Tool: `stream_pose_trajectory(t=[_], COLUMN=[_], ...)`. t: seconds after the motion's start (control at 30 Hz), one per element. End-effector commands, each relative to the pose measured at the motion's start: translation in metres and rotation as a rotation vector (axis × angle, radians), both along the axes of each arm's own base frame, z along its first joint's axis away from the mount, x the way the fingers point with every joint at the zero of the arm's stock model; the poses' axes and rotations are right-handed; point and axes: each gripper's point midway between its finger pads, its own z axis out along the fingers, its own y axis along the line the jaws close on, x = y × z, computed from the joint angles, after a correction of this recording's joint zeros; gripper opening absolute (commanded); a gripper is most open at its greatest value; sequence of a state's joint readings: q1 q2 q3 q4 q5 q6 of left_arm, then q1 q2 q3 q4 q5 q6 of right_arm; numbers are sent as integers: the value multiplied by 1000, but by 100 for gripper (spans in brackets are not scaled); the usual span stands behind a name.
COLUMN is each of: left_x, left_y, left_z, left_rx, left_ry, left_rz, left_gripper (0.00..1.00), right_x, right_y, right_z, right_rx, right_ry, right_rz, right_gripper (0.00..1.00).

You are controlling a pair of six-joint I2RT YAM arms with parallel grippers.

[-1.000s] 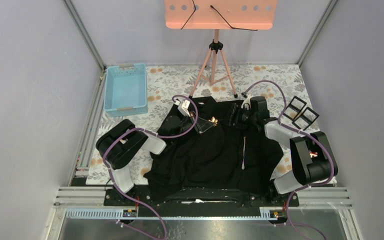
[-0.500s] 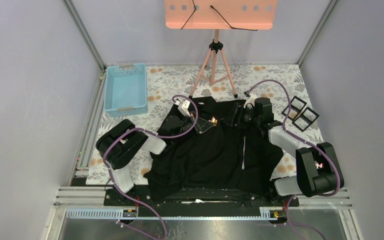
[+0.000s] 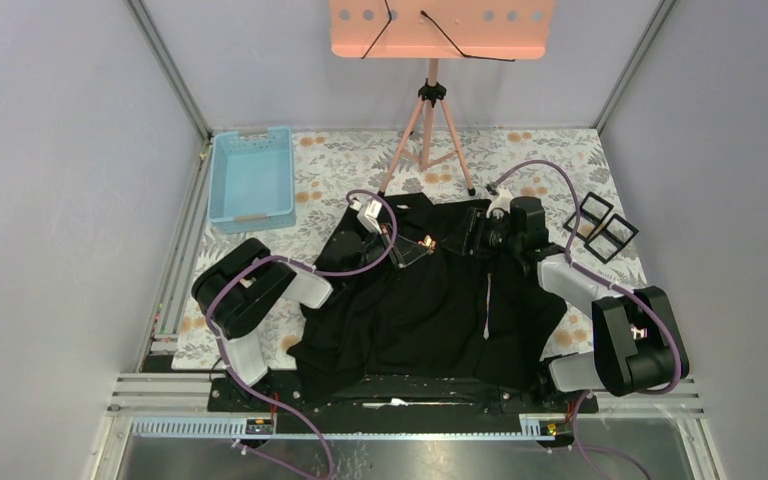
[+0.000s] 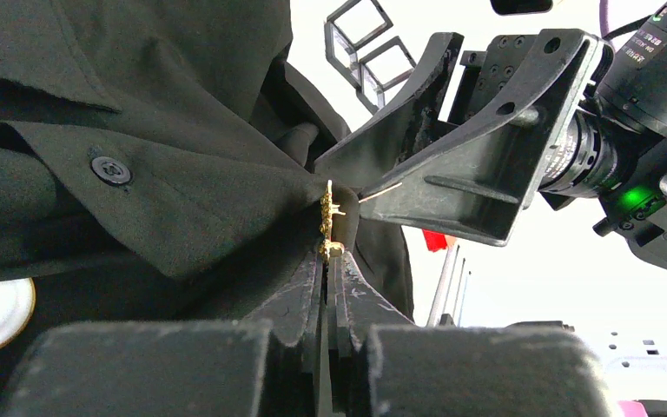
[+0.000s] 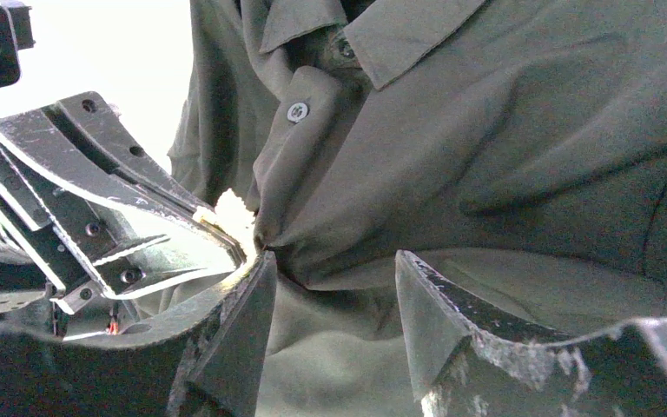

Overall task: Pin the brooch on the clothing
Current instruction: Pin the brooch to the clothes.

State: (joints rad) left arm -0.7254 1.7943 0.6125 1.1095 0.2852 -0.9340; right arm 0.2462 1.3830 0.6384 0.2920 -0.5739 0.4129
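l gripper (image 4: 329, 261) pinched tight on gold brooch (image 4: 328, 222) at its tips, against black shirt (image 4: 182, 187) fold; r gripper (image 5: 334, 261) jaws apart, one tip beside brooch.

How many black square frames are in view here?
2. One frame and a second frame lie side by side on the table's right side, right of the shirt. More could be hidden under the shirt.

The overhead camera looks down from the near side over the whole floral-print table (image 3: 340, 160), while both wrist cameras sit close, facing each other across one pinched fold of soft black collared shirt (image 4: 139, 200).
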Motion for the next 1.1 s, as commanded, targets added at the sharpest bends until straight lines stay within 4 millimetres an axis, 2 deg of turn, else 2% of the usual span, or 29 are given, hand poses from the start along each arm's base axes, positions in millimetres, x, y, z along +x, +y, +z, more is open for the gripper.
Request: stream_pose_trajectory(t=[0.0, 0.3, 0.6, 0.77, 1.07], left_x=[0, -3, -10, -19, -22], left_y=[-10, -14, -18, -22, -18], left_z=[31, 33, 35, 38, 34], left_rx=[-59, -52, -56, -71, -72], left_ry=[-93, -112, -134, -170, -198], left_rz=[-46, -80, -135, -225, -310], left_gripper=[0, 0, 0, 0, 0], right_x=[-3, -8, -4, -14, -25], right_y=[7, 10, 11, 19, 18], right_z=[21, 21, 30, 33, 30], right_rx=[41, 53, 54, 64, 32], right_ry=[-90, -88, -117, -103, -84], right_rz=[53, 84, 91, 195, 261], right_gripper=[59, 59, 57, 55, 53])
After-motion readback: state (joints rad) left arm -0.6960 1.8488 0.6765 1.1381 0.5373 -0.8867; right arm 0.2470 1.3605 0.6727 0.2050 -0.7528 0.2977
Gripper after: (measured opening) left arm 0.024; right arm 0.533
